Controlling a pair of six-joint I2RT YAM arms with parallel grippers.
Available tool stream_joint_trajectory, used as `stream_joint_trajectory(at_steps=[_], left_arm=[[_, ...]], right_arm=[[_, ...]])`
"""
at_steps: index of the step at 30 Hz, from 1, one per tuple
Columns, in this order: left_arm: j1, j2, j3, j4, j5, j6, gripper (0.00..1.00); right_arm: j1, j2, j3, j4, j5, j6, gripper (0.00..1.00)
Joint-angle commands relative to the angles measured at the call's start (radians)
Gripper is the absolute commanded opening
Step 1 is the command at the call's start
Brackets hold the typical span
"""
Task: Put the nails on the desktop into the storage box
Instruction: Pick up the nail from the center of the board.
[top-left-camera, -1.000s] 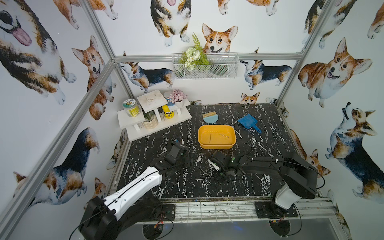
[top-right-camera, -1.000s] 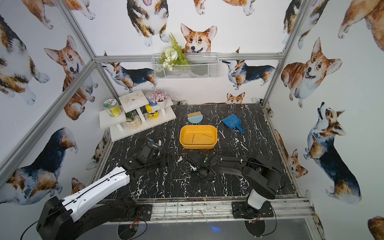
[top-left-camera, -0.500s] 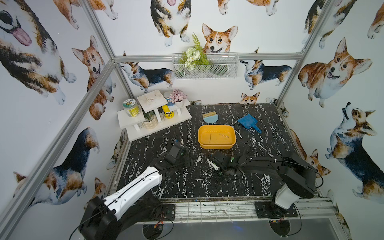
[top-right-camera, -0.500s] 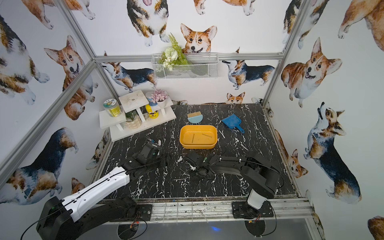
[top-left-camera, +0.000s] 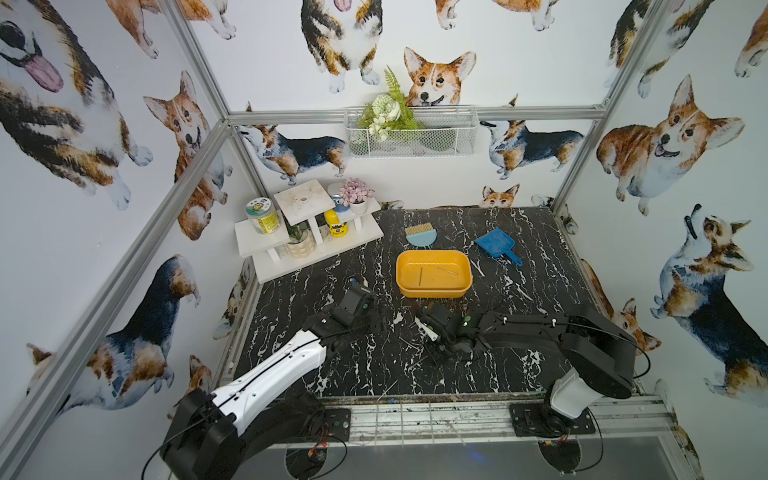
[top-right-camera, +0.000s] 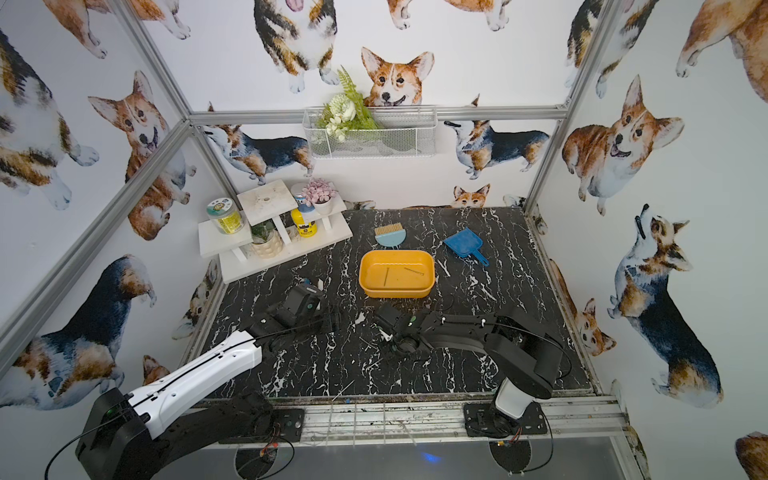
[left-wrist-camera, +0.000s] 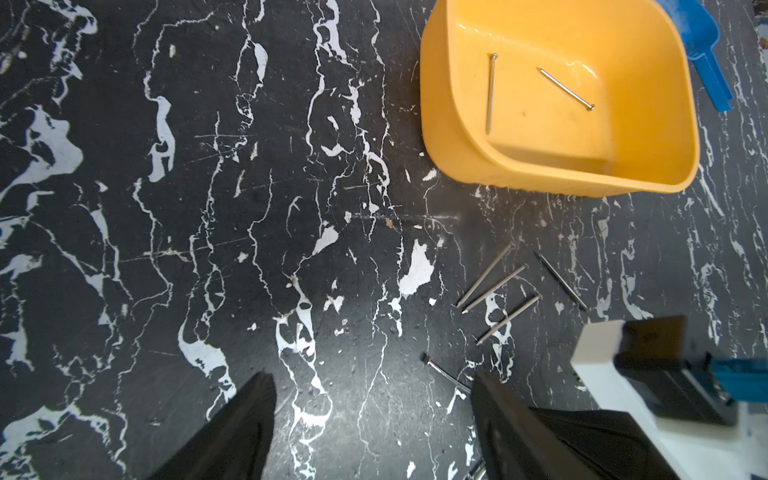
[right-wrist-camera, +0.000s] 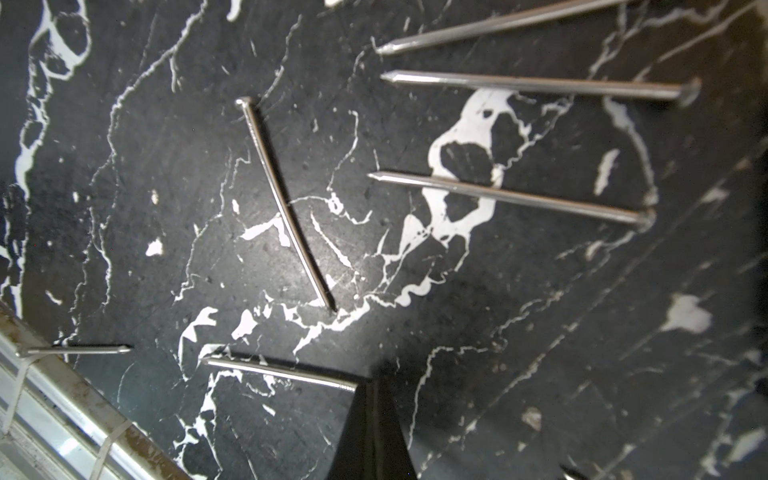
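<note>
Right end effector pinching nail, storage box holding two nails

The right gripper closes within the last second. Its jaws stood a little apart earlier and now press together at the tips. They meet on one end of a nail that lies flat on the desktop. In both top views the right gripper also sits very slightly nearer the left arm's side than a second ago.
</note>
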Motion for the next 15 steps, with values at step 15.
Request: stream_joint_trajectory(at_steps=[15], left_arm=[[0.008, 0.006, 0.014, 0.02, 0.009, 0.022, 0.8]], right_arm=[[-0.034, -0.125, 0.042, -0.13, 0.047, 0.038, 0.0]])
